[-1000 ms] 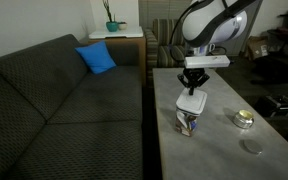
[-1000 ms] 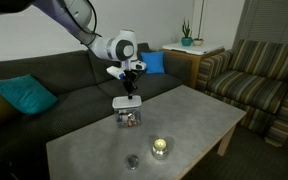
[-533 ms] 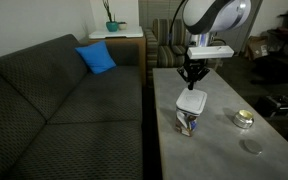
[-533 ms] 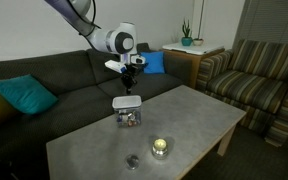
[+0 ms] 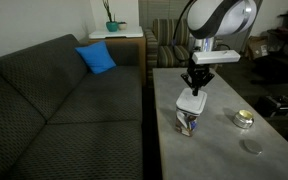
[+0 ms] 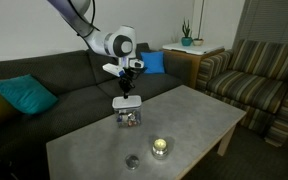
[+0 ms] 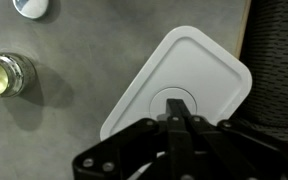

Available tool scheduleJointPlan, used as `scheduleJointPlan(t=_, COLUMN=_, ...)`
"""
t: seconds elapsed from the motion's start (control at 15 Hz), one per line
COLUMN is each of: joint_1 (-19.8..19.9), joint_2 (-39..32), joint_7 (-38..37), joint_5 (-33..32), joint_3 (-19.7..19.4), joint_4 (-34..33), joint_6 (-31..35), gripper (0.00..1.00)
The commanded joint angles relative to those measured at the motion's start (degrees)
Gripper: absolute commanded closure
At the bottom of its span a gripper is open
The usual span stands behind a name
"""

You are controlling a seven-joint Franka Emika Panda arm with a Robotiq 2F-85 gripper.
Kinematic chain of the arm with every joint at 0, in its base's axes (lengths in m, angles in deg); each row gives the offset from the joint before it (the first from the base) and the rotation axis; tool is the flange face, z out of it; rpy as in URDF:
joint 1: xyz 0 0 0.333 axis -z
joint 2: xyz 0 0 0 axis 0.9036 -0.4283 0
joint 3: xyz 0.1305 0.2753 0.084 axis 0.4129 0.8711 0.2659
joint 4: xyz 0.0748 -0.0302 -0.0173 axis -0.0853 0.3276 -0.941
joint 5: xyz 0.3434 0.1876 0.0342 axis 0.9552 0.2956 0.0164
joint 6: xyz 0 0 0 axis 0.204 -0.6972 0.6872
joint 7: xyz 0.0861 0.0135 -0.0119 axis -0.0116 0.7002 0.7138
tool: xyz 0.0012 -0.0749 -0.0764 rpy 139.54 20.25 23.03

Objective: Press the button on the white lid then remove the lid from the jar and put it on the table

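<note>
Quick update: half a second ago I had the claw (image 7: 174, 122) slightly higher. Now it's come down a little and hangs just above the white lid (image 7: 189, 70), fingers pinched shut with nothing in them, lined up on the round button (image 7: 174, 101). I can't tell if it's actually touching. The lid hasn't budged and sits square on the jar (image 5: 188, 123), close to the sofa-side edge of the tabletop (image 6: 199, 115). So I reckon I'm going in for a press, and the lid removal hasn't started.
</note>
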Motion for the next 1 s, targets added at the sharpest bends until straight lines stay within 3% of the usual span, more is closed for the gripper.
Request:
scheduleJointPlan(t=0.0, joint_1=0.7, joint_2=0.4, joint_7=0.0, joint_5=0.7, joint_3=0.6, joint_4=3.1, joint_6=3.1, gripper=1.00)
scheduleJointPlan(t=0.93, joint_1=0.4, joint_2=0.0, joint_7=-2.7, joint_5=0.7, joint_3=0.8, joint_4=5.7, joint_6=14.0, gripper=1.00)
